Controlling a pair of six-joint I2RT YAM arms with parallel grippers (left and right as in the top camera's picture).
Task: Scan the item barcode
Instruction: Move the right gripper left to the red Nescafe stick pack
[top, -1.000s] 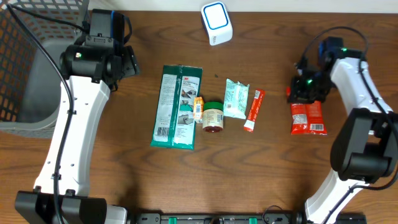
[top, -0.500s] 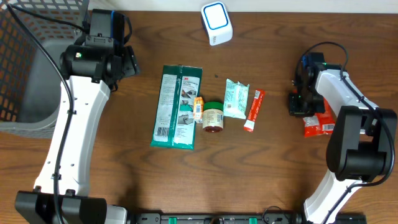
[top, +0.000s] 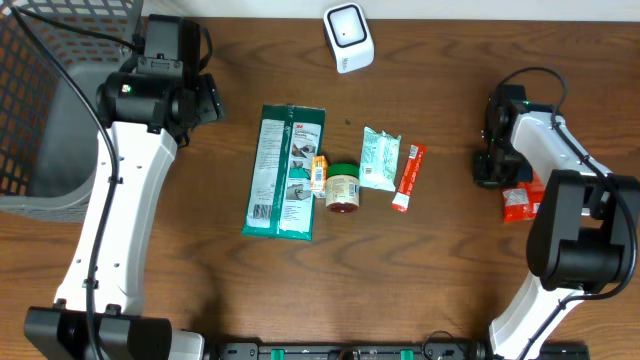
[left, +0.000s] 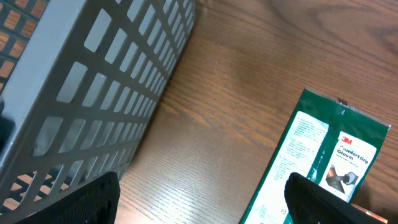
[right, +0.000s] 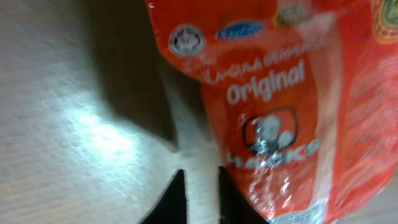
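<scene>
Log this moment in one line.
task: barcode scan pending | left gripper: open, empty | right gripper: jaws nearly together beside red snack packet, grip unclear | scanner: far edge

Basket (top: 25, 70) left, scanner (top: 347, 35) behind glove pack (top: 287, 170), snack packet (top: 517, 203) seemingly beneath right arm (top: 548, 150)

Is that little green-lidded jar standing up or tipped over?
Tipped over. From overhead, the jar shows its side label, with the green lid at one end.

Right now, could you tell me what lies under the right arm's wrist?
A red snack packet on the table. Only one end shows from overhead; the right gripper and arm cover the rest.
</scene>
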